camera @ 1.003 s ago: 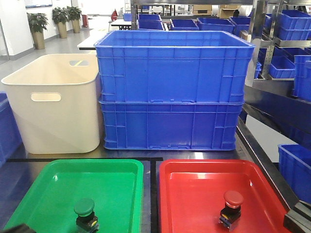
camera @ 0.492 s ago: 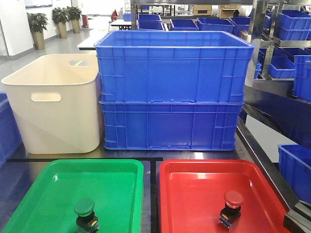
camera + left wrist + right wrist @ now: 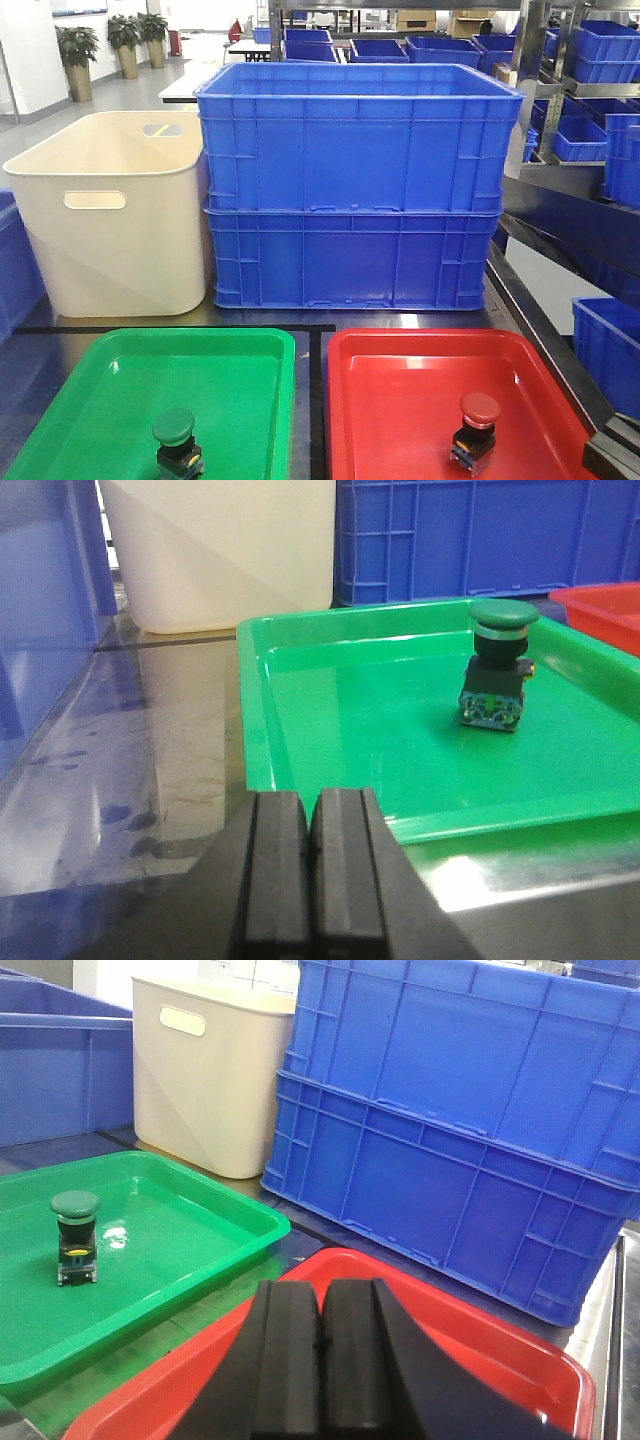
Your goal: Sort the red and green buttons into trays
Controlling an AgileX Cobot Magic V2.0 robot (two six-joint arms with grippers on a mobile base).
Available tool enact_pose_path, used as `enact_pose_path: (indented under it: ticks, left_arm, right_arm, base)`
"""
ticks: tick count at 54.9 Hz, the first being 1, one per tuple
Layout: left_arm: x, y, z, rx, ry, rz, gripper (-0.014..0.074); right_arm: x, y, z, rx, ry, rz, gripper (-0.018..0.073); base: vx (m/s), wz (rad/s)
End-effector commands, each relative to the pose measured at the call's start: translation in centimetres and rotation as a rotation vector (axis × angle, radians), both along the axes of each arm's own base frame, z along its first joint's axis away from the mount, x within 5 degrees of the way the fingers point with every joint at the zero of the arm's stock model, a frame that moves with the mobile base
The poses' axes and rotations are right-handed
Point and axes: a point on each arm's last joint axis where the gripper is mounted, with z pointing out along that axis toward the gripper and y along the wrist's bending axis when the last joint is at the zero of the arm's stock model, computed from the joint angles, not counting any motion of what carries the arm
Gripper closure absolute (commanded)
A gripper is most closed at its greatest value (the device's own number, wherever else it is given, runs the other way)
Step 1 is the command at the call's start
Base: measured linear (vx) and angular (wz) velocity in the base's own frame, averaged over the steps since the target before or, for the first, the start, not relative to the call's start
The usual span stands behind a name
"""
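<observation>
Green button (image 3: 175, 432) stands in the green tray (image 3: 70, 400), red button (image 3: 477, 420) in the red tray (image 3: 400, 350); sorting looks done. Both the left gripper (image 3: 309, 865) and right gripper (image 3: 322, 1365) are closed and empty, so only retreat seems needed.

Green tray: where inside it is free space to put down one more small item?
The green tray is bare behind and left of the green button, up to the rim facing the cream tub. Only the near middle, around the button, is taken.

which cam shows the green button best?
Left wrist: the green button is close, whole and upright in the green tray. Front view crops its base; right wrist shows it small and far.
</observation>
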Motion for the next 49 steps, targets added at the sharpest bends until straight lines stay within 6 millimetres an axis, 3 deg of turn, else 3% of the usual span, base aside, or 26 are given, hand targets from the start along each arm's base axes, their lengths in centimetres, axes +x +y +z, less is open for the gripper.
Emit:
enact_pose_path:
  ticks: [1, 37, 49]
  left_arm:
    - [-0.17, -0.03, 1.57, -0.022, -0.108, -0.007, 0.0601]
    - [-0.18, -0.02, 1.60, -0.022, -0.109, -0.007, 0.0601]
    - [-0.18, -0.02, 1.60, -0.022, -0.109, -0.007, 0.0601]
  right_arm:
    - [0.12, -0.21, 0.90, -0.003, -0.029, -0.024, 0.0571]
    - [0.12, -0.20, 0.92, 0.002, -0.029, -0.024, 0.0571]
    - [0.79, -0.40, 1.73, 0.152, -0.057, -0.055, 0.0571]
  base:
    - [0.00, 0.00]
    - [0.00, 0.00]
    - [0.00, 0.00]
